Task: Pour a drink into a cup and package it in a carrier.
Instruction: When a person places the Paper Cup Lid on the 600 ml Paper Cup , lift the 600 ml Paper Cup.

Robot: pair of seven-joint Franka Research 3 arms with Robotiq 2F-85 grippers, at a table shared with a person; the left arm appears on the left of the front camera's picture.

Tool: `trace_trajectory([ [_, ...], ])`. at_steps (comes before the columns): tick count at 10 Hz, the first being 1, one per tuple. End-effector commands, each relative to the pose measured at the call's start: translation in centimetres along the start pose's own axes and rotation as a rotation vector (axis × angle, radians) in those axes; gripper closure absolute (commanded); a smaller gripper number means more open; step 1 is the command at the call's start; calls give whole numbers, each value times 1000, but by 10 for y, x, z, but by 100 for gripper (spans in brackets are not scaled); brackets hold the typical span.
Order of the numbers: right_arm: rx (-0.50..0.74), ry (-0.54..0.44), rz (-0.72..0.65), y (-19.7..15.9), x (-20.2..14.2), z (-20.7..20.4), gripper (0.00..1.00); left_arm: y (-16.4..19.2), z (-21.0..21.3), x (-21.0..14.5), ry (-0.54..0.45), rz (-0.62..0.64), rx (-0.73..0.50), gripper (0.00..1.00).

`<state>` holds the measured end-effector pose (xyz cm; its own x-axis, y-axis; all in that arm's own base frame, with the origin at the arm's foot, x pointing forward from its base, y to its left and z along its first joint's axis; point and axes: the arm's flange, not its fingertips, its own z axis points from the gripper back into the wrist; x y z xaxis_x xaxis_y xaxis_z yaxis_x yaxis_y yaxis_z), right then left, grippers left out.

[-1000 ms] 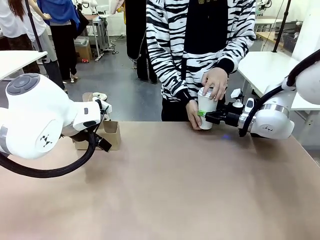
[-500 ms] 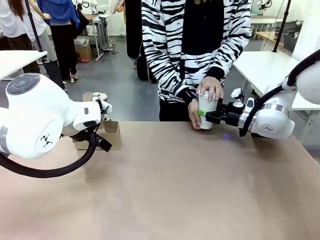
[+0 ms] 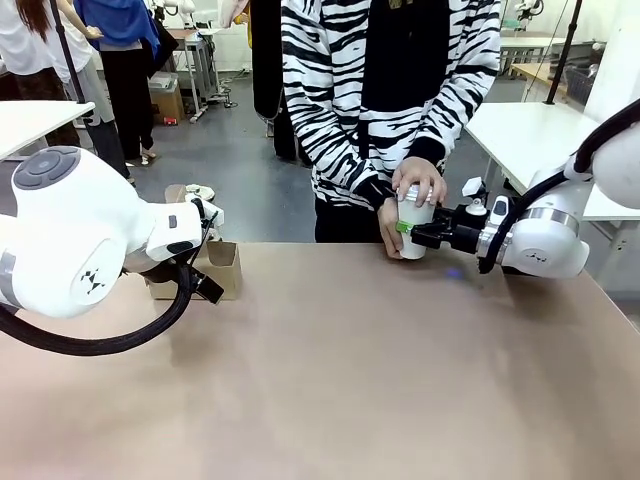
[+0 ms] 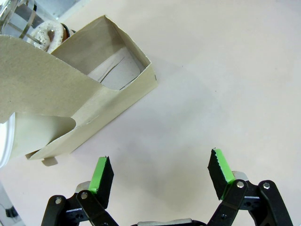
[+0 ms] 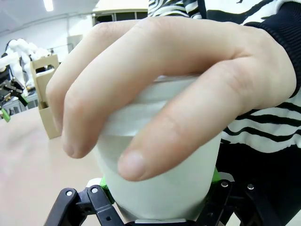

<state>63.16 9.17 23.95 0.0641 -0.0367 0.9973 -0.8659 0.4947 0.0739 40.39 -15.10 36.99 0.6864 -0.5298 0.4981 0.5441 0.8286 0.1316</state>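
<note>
The left tool [image 4: 161, 173] hangs with its pads spread wide over bare surface [image 3: 330, 380], just beside the carrier [image 4: 113, 108] and gripping nothing. The cardboard looks light. A careless sweep toward it could shove the box along, or crease its upright tab.

Toward the right, at the far edge of the surface, the right tool [image 3: 412, 233] is pinching the cup [image 3: 411, 212] low on its body. One of the person's hands [image 3: 421, 177] is cupped over the top and the other hand [image 3: 388, 226] is against its left side. This is where I judge the most can go wrong. Too hard a squeeze on paper walls could buckle them and lift the lid. If the arm pulls away while the hands press down, the cup could tip or twist in the pads and spill. The person's fingers also lie close to the pads and could get caught.

Several things are hard to make out:
- **Left tool:** in the front view the bulk of the left arm covers it.
- **Carrier:** in the left wrist view two pockets show only in part, one empty and one with a lidded cup in it. Beyond them, a clear vessel with metal bands [image 4: 21, 16] is cut off at the corner, so I cannot tell what it holds.
- **Cup:** the hand hides its lid, so neither the lid's seating nor any drink inside can be judged — nor whether the base rests fully on the surface.
</note>
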Motion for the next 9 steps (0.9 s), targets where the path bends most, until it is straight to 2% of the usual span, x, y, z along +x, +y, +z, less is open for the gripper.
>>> trace_trajectory([
  [1, 0, -6, 2, 1, 3, -2, 20, 0, 1, 0, -1, 0, -1, 0],
  [9, 0, -6, 2, 1, 3, -2, 20, 0, 1, 0, -1, 0, -1, 0],
])
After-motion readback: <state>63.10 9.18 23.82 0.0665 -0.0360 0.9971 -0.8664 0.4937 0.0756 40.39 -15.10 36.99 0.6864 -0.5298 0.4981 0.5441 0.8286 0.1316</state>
